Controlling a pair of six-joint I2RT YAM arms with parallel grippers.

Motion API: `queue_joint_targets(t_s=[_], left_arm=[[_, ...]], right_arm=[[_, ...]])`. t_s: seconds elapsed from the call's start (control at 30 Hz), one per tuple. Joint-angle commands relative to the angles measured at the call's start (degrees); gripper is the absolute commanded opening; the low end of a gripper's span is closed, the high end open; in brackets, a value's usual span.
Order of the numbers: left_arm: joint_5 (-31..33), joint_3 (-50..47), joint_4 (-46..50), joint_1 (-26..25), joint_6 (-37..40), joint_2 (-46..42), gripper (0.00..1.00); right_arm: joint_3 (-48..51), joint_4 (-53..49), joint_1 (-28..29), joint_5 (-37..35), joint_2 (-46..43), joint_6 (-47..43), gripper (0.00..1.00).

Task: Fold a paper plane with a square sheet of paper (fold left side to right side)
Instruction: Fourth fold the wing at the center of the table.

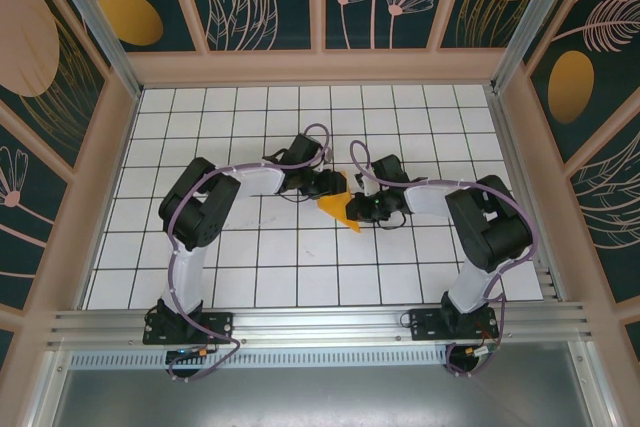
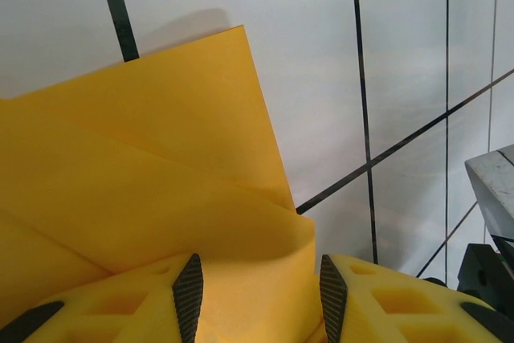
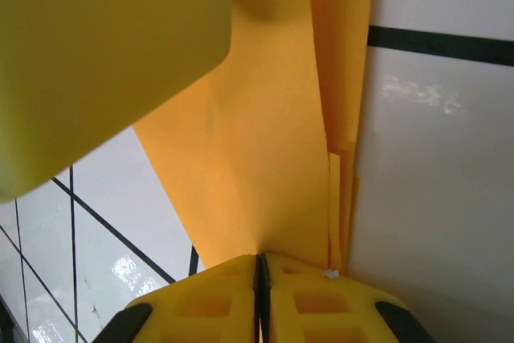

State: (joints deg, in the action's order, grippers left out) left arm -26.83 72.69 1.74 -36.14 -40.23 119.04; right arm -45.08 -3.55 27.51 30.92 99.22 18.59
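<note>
From above, the paper (image 1: 335, 212) is tiny and partly under the left gripper (image 1: 338, 189) and the right gripper (image 1: 355, 210), so its folds cannot be made out. In the left wrist view it runs off the left and bottom edges. In the right wrist view a big blurry yellow lump (image 3: 96, 54) covers its top left part.

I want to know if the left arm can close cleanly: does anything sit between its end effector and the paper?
Nothing visible does. The folded paper reaches in between the open fingers of the left end effector. The right end effector is shut on the paper.
</note>
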Motion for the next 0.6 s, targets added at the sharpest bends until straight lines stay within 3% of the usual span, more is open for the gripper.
queue_joint_targets(t_s=[0.0,0.23,0.57], left_arm=[[11.2,1.1,5.5,1.2,3.9,3.4,0.47],[17.6,4.1,9.2,2.2,6.3,3.4,0.49],[18.7,7.6,10.0,7.1,8.3,4.5,0.50]], right_arm=[[0.9,-7.2,-0.3,-5.7,3.3,-0.1,0.13],[1.1,-8.5,-0.2,-6.9,3.2,-0.3,0.13],[1.4,-8.4,-0.2,-6.2,3.1,-0.5,0.13]])
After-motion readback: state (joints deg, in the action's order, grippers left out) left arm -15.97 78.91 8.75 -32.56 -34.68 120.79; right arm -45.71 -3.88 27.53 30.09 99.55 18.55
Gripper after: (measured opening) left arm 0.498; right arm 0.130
